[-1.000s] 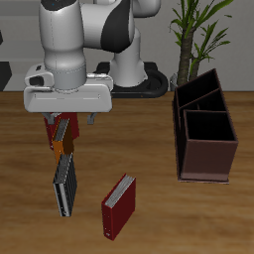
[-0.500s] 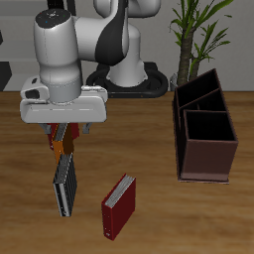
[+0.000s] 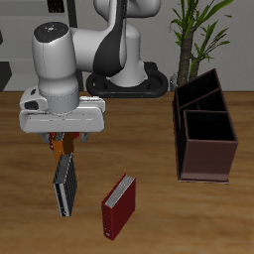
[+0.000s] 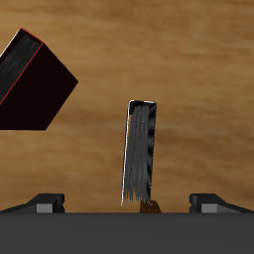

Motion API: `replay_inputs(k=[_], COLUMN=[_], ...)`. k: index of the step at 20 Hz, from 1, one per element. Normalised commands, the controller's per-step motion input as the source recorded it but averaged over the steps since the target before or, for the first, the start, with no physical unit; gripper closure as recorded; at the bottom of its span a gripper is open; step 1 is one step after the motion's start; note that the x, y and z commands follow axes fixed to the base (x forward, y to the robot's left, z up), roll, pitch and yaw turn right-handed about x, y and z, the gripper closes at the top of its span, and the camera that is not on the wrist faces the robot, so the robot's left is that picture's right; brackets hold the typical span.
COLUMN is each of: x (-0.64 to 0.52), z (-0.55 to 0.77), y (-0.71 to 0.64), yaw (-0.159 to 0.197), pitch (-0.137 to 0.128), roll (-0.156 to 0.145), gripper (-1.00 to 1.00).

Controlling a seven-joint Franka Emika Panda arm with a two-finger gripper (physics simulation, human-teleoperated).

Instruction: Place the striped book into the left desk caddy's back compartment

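Observation:
The striped book [image 3: 65,185] lies on the table near the front edge, thin, with black, grey and white stripes. It also shows in the wrist view [image 4: 141,151], between my fingers' line and farther out. My gripper [image 3: 66,139] hangs just above the book's back end, open and empty; both fingertips [image 4: 48,202] stand wide apart. The left desk caddy [image 3: 206,149] is a dark maroon box across the table. Its back compartment [image 3: 199,93] is the section nearer the robot's base and holds nothing.
A small orange book [image 3: 65,148] lies right under the gripper, touching the striped book's back end. A dark-red book [image 3: 119,205] lies beside the striped book, also in the wrist view [image 4: 35,79]. A potted plant [image 3: 198,30] stands behind the caddy.
The gripper has come down lower over the orange book and the striped book's back end. The books and the caddy have not moved.

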Motion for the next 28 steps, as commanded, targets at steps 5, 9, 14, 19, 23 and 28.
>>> replay_inputs(k=[5, 9, 14, 19, 23, 28], x=[0.09, 0.13, 0.05, 0.06, 0.04, 0.0], z=[-0.24, -0.32, -0.28, -0.3, -0.36, -0.33], y=[0.01, 0.01, 0.0, -0.06, -0.06, -0.06], yaw=[0.011, 0.02, 0.0, 0.007, 0.007, 0.006], pitch=[0.025, 0.026, 0.036, 0.038, 0.059, 0.031], roll=[-0.001, 0.008, -0.002, -0.007, -0.018, 0.005], gripper=[-1.0, -1.0, -1.0, -1.0, -1.0, 1.0])
